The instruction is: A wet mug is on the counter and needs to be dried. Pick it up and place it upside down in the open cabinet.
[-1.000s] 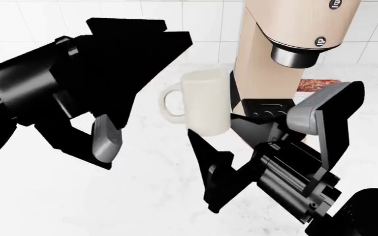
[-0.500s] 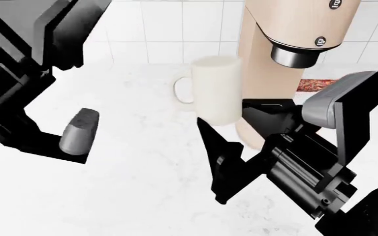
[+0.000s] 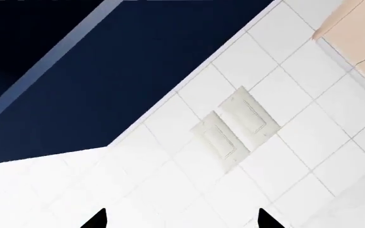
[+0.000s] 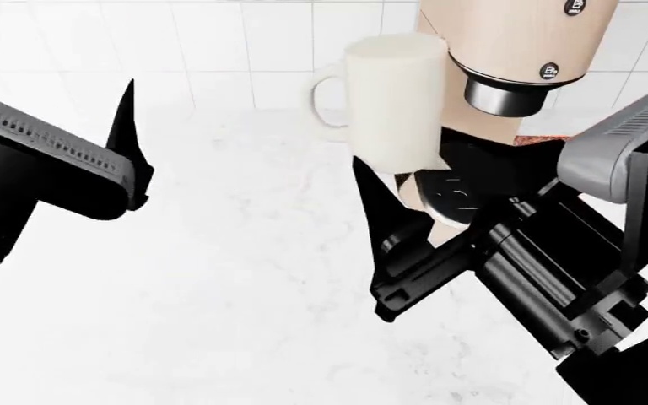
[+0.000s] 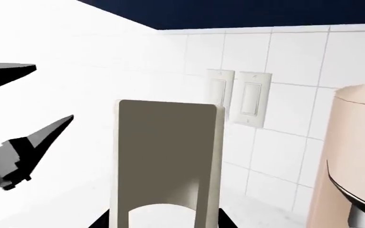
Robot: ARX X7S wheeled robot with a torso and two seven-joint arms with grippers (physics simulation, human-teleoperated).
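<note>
Right gripper (image 4: 397, 198) holds the mug (image 4: 390, 101) in the air, well above the counter (image 4: 223, 287), in front of the white tiled wall (image 4: 223, 59) and just left of the beige coffee machine (image 4: 515, 42). Head view: mug upside down with a slight tilt, loop handle (image 4: 326, 105) pointing to the left, rim down between the black fingers, which are clamped on its lower part. Right wrist view: mug (image 5: 167, 161) fills the centre, seen from close behind, black fingertips at either side of its bottom edge. Two light switches (image 5: 236, 97) on the tiles behind it, coffee machine body (image 5: 353, 156) to one side, dark navy cabinet underside (image 5: 246, 12) above.

Left gripper (image 4: 121, 143) is raised at the left of the head view, well apart from the mug, holding nothing; jaws spread apart. Left wrist view: two black fingertips (image 3: 97, 221) at the frame edge with a wide gap, facing the tiled wall with the switches (image 3: 233, 126) and the navy cabinet (image 3: 93, 71).

A reddish item behind the coffee machine is mostly hidden, can't tell what it is.
</note>
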